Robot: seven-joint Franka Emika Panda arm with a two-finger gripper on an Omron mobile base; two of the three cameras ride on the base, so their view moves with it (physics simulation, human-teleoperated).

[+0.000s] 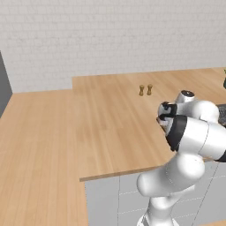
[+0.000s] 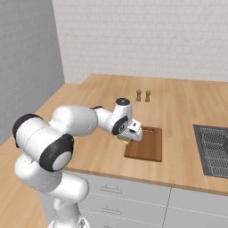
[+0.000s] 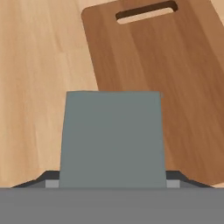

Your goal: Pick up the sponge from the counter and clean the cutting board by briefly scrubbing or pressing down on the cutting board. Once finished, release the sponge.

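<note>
A white robot arm reaches over a light-wood worktop [image 2: 187,111], its end effector [image 2: 127,137] poised just above the left edge of a reddish-brown cutting board [image 2: 149,144]. The sponge [image 3: 113,138] is clamped in the end effector, its grey-green face turned toward the hand camera, while a sliver of its yellow layer peeks out beneath the hand in the right base view. In the hand view the sponge overlaps the edge of the board, whose slotted handle [image 3: 146,12] points away from the hand; whether sponge and board are touching cannot be told. Two small wooden shakers [image 2: 143,95] stand side by side farther back on the worktop, well apart from the board. A dark grey grid-patterned panel [image 2: 213,149] is set into the worktop to the board's right, near the front edge.
</note>
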